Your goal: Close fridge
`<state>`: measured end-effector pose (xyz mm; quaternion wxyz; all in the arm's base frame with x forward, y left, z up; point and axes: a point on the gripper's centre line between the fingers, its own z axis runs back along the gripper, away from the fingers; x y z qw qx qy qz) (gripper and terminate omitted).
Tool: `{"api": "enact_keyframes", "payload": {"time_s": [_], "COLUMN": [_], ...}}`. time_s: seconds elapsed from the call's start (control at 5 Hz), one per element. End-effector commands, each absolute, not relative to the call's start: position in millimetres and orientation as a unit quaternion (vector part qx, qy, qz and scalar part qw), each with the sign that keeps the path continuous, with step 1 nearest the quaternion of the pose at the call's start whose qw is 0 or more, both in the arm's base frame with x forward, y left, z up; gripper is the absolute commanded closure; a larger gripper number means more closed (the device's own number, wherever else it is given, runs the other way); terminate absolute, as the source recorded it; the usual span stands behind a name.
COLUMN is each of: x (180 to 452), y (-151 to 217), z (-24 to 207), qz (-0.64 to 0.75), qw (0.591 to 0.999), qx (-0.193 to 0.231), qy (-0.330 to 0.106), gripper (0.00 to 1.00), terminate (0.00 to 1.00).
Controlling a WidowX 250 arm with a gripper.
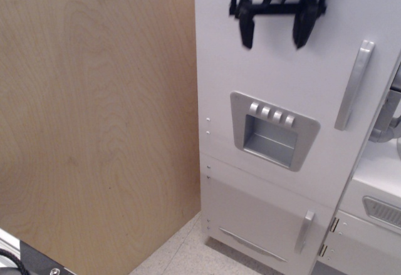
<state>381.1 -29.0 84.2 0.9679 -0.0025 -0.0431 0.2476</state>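
The black pincer hangs fingers-down and spread, empty, before the upper fridge door, above its dispenser panel.

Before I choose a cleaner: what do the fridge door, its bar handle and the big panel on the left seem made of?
The fridge door looks like white-painted board, matte and flat. Its bar handle and dispenser panel look like grey moulded plastic with a satin sheen, possibly metal-look paint. The left panel shows wavy pale grain, likely plywood or veneer.
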Motion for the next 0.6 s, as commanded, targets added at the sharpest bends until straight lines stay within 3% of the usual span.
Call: {"api": "enact_keyframes", "payload": {"time_s": [0.0,0.2,0.4], "x": [324.1,324.1,324.1], "y": [-29.6,-29.6,-29.6], "z": [117.2,117.2,117.2], "qz": [0.186,0.186,0.186], "qw": [0.978,0.978,0.978], "qx": [-0.021,-0.021,-0.021], "qy": [-0.096,-0.096,-0.096], "gripper": [0.0,0.0,0.0], "terminate": [0.0,0.0,1.0]}}
